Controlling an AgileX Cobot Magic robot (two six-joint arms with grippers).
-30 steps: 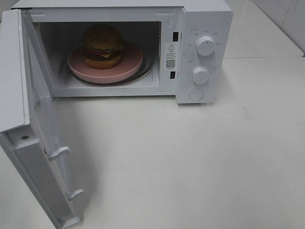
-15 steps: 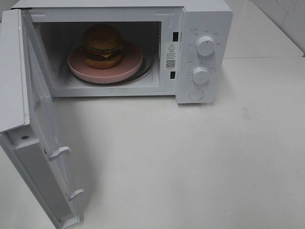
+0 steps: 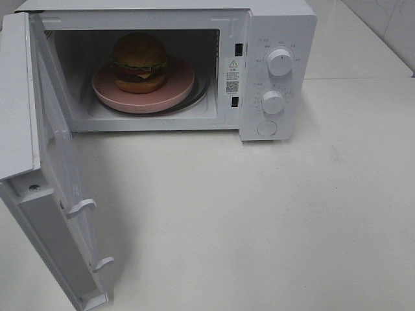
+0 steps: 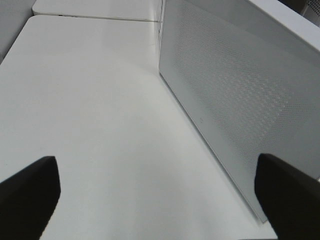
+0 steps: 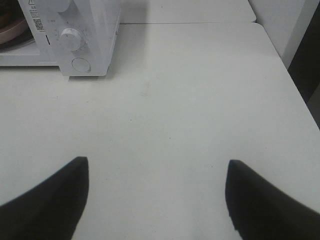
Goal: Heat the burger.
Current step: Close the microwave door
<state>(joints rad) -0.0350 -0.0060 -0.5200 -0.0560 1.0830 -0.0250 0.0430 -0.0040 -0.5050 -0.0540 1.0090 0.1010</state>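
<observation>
- Left gripper [image 4: 159, 200] hangs with its jaws spread wide and nothing between them. The perforated outer face of the microwave door [image 4: 240, 100] stands close ahead of it, not touching.
- Right gripper [image 5: 157, 200] is likewise spread and empty over the bare table [image 5: 200, 110]. The lower knob [image 5: 71, 38] and the round button [image 5: 80, 64] lie ahead of it, well apart.
- You cannot see either gripper in the high view, so judge reach from the wrist views.
- The burger [image 3: 139, 63] sits far ahead of both grippers, inside the open microwave [image 3: 279, 26]. It rests upright on the pink plate [image 3: 178, 91], toward the plate's rear.
- Expect the burger to be soft and fairly light. It is a loose stack of bun, lettuce, tomato, patty and cheese that will squash or shear if you pinch it.
- Its glossy bun looks slippery, so a grip on the crown would probably slide.
- If you must shift it, take the plate by its near rim, where the jaws find a stiff edge, and keep it level.
- You likely need not touch it at all, since it already appears placed for heating.
- Your next contact is probably the door, swung fully open. It should be rigid, so push its outer face with your left gripper and swing it in gently, so that the stack does not jolt.
</observation>
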